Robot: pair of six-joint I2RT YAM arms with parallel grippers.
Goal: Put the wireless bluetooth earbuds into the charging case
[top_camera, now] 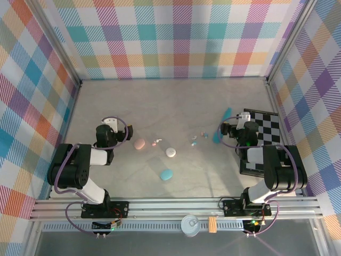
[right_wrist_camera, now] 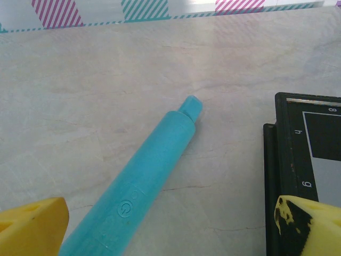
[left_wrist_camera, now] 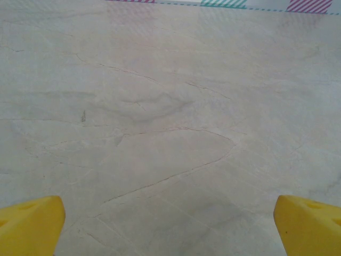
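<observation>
Both grippers are as wide open as they go and holding nothing: the left gripper (left_wrist_camera: 170,228) hangs over bare table (left_wrist_camera: 160,106), and the right gripper (right_wrist_camera: 170,228) hangs over a teal stick (right_wrist_camera: 144,192) with the checkerboard (right_wrist_camera: 306,160) just beside it. The earbuds (top_camera: 155,142) are scattered mid-table between the two arms. A pink and white pair lies between the pink case (top_camera: 139,144) and the white case (top_camera: 170,152), and a few teal bits (top_camera: 195,141) sit further right, nearer the stick. The teal case (top_camera: 167,174) sits closer to us, apart from the rest. From up top we can't tell whether any case lid is open, or which way the buds are lying. On handling, we'd guess they weigh next to nothing and are hard, smooth plastic, so not crushable but very easy to flick away or squirt out of the fingers. We'd come straight down and pinch across the fattest part of the body with the fingertips, gently, rather than grabbing a stem end. The cases look light and rounded too, so one may slide when a bud gets pushed in, and bracing it with the other arm seems smart.
</observation>
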